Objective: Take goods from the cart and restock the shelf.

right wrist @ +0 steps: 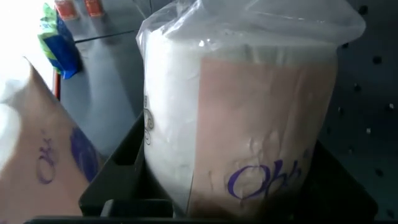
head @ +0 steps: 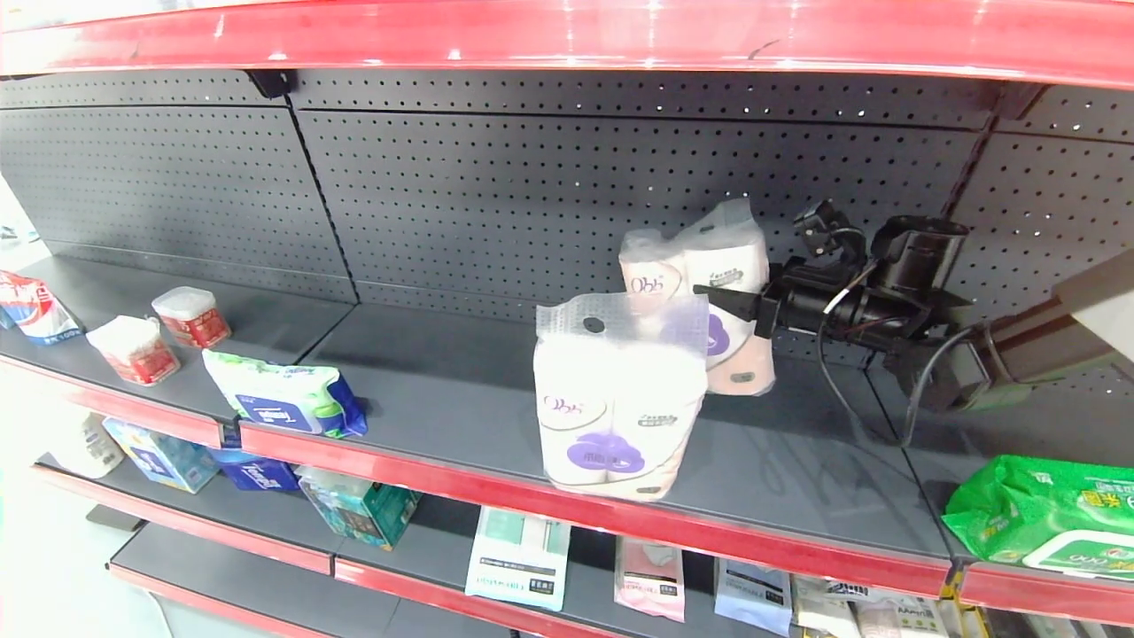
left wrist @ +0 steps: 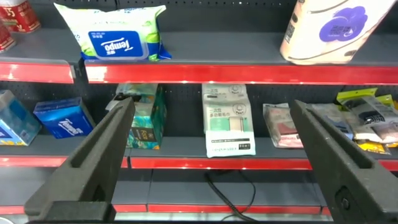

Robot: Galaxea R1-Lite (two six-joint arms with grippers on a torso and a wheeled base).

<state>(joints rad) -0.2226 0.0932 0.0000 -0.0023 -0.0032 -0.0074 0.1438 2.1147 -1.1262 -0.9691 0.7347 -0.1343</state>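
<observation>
One plastic-wrapped toilet paper pack stands on the dark shelf [head: 443, 390], and another is held above it. The front pack [head: 616, 399] is at the red front edge. The rear pack [head: 709, 292] is held up in front of the pegboard back wall, and my right gripper [head: 722, 306] comes in from the right, shut on it. In the right wrist view this pack [right wrist: 249, 118] sits between the two black fingers [right wrist: 121, 171]. My left gripper [left wrist: 211, 106] is open with nothing in it, in front of the lower shelves, and the bottom of the front pack [left wrist: 329, 31] shows above it.
A blue-green wipes pack [head: 283, 394] and two red-white tubs [head: 133, 348] lie on the shelf's left. A green wipes pack [head: 1045, 509] sits at the right. The lower shelf [left wrist: 186, 163] holds several boxes and pouches. There is bare shelf between the wipes and the front pack.
</observation>
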